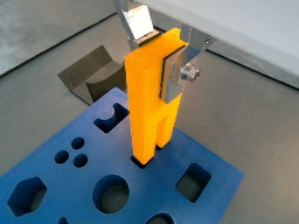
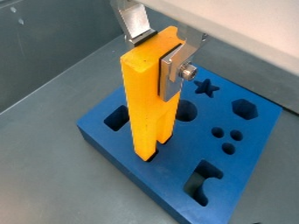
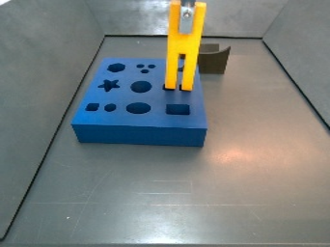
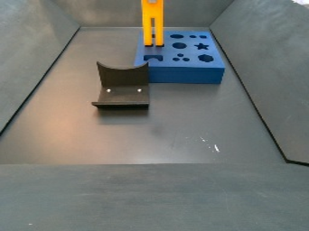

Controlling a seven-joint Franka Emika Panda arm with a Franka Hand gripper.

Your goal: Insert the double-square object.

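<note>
Double-square object (image 1: 152, 96): matt orange plastic, smooth. Gripper (image 2: 163, 54) at bar top: brushed silver metal fingers. Blue block (image 3: 135, 121): matt. Floor (image 4: 157, 135): dull grey, faint sheen.

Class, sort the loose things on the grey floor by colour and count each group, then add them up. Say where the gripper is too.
Yellow-orange: 1, the bar, upright in the gripper over the block
Blue: 1, the block with shaped holes
Dark grey: 1, the curved holder
Total: 3

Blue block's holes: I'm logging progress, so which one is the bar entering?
The hole at the block edge, under the yellow bar held upright by the claw; the star and the others stay open.
</note>
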